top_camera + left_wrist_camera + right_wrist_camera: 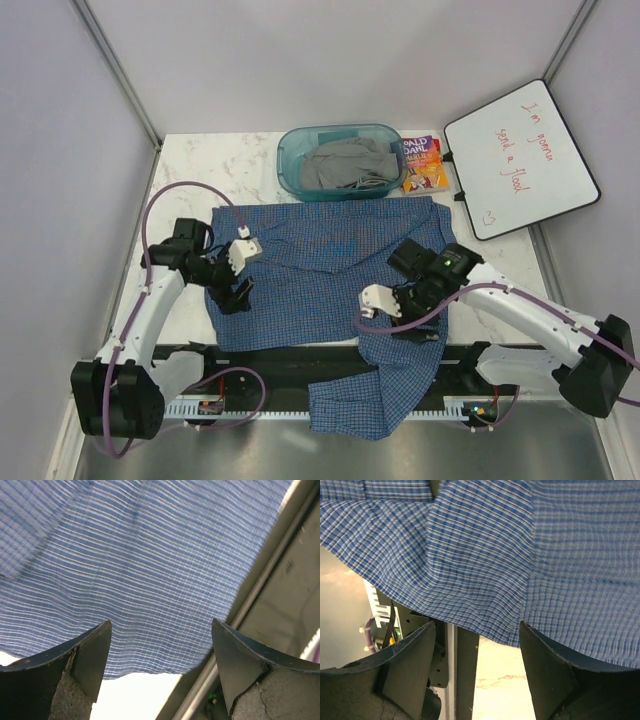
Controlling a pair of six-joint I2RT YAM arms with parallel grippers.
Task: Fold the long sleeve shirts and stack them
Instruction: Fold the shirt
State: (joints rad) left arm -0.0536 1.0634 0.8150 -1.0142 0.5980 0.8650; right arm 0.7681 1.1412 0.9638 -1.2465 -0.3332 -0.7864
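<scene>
blue fine-checked long sleeve shirt (320,270) lies opened out across the middle of the white marble table (190,165). you have only one such shirt laid out.

progress, left to right:
- left edge of the shirt lies roughly flat, no fold in it yet.
- body is spread wide, with some wrinkles. near-right part spills over the black rail (300,358) at the table's near edge and hangs down in front.
- behind it, the teal bin (290,170) holds a grey garment (345,165), crumpled. you cannot tell from here whether it is another shirt for the task.
- right of the bin sits a paperback book (420,165), then a whiteboard (520,160) with red writing. neither is in the way.
- judgement: early stage. nothing folded, no stack started. all folds and the stacking are left.

jaws:
- left gripper (238,292) sits at the shirt's left side near its near corner. in its wrist view the fingers (90,655) are spread wide with nothing between them. cloth fills the view beyond the tips, with its hem and a strip of bare table in the gap. you cannot tell if the tips touch the cloth.
- right gripper (400,322) is over the near-right part, just where the cloth goes over the rail. its fingers (405,655) are also spread wide and grip nothing. a raised crease of cloth lies ahead, roughly between them, and the hem crosses the gap. contact is not clear.
</scene>
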